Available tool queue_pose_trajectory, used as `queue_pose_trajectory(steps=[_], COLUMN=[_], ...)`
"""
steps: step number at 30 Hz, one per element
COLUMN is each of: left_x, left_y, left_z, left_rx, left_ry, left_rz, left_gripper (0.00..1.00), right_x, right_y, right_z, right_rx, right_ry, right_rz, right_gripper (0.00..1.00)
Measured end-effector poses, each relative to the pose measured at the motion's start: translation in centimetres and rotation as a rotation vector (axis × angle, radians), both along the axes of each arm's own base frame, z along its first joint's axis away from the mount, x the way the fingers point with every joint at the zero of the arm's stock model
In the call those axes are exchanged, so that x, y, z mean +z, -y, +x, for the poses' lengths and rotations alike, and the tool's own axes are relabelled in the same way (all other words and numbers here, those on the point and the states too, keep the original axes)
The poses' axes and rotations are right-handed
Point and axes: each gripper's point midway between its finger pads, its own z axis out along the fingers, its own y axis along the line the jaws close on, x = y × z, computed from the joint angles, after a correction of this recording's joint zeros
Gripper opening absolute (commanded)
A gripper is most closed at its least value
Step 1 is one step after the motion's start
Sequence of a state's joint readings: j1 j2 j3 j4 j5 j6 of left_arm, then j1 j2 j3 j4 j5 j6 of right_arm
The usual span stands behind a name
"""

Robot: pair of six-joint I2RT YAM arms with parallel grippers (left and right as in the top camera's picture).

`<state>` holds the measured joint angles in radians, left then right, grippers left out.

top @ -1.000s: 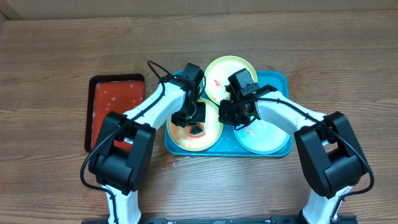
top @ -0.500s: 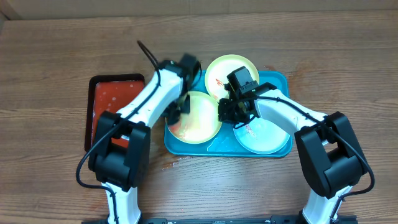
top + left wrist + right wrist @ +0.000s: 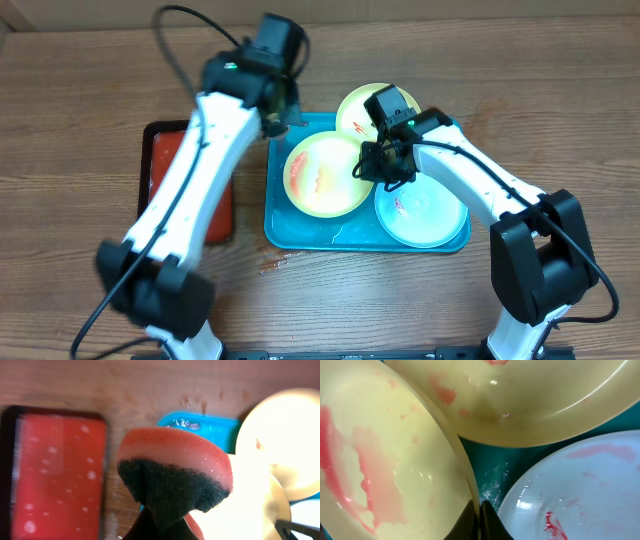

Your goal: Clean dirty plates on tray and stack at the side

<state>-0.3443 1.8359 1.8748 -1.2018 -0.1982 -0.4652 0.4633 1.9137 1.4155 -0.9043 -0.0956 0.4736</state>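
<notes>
My right gripper [image 3: 372,168] is shut on the right rim of a yellow-green plate [image 3: 322,176] smeared with orange-red, over the blue tray [image 3: 288,236]. The right wrist view shows this rim [image 3: 470,491] pinched between my closed jaws [image 3: 479,511], with pink smears on the plate [image 3: 380,465]. A second yellow-green plate [image 3: 362,108] lies at the tray's back, and a light blue plate [image 3: 428,212] sits front right. My left gripper [image 3: 277,112] is raised by the tray's far left corner. It is shut [image 3: 162,527] on a pink sponge with a dark scrub side [image 3: 175,472].
A smaller red tray with a black edge [image 3: 178,170] lies left of the blue tray on the wooden table. Wet streaks mark the wood in front of the blue tray [image 3: 285,262]. In the left wrist view the red tray [image 3: 55,470] fills the left side.
My left arm has lifted the sponge off the front plate and swung up and back to the tray's far left corner. The held plate has shifted back and right, its smears now uncovered.
</notes>
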Motion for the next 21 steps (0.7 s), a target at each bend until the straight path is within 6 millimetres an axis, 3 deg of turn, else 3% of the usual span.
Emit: queue_pose_trajectory(steps=[2,4,8,11,21], left_x=[2.1,2.8,2.1,1.8,1.4], left_y=[-2.1,-4.5,-8.7,-10.6,-12.0], left_z=[0.0,0.1,0.2,0.1,-0.7], left_rx=[0.046,0.092,0.169,0.199,0.231], left_ry=[0.044,0.051,0.015,-0.004,-0.045], left_rz=[-0.015,-0.025,-0.063,-0.091,-0.106], left_gripper=[0.04,0.04,0.04,0.04,0.04], right_x=[0.8,1.7,3.7,5.3,11.6], right_y=[0.4,0.6,0.1,0.3,3.8], right_z=[0.4,0.5,0.4,-0.1,-0.7], right_rx=[0.0,0.008,0.046,0.071,0.114], right_ry=[0.022,0.041,0.092,0.121,0.227], right_rz=[-0.05,-0.101,-0.199,-0.297,-0.637], right_gripper=[0.04,0.04,0.04,0.04,0.04])
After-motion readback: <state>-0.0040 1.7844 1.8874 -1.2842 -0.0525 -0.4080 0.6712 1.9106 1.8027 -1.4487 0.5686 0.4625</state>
